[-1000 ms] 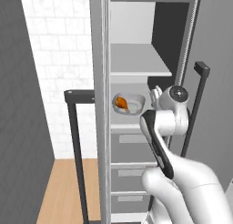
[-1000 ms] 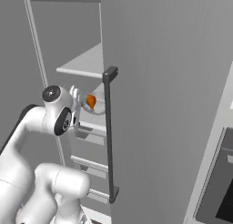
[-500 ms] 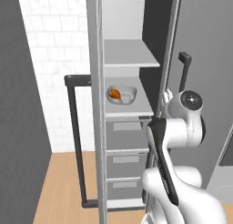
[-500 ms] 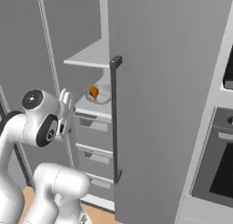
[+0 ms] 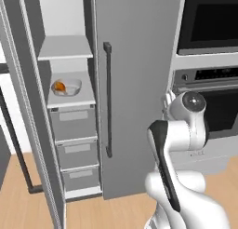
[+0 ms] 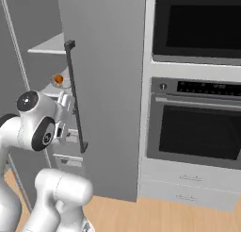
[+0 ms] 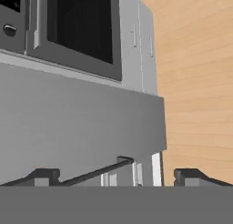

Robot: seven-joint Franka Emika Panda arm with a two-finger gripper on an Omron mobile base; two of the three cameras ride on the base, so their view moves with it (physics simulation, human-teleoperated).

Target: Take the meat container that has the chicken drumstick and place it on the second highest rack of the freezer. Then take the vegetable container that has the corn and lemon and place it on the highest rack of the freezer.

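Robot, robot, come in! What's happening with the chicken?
Gripper open, empty. Chicken drumstick in its container on the second highest rack of the freezer. Highest rack bare. Nothing in the way.

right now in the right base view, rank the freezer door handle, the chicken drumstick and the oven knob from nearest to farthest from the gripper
1. Freezer door handle: just right of the gripper.
2. Chicken drumstick: above it, on the lower shelf inside the freezer.
3. Oven knob: far to the right, on the oven panel.
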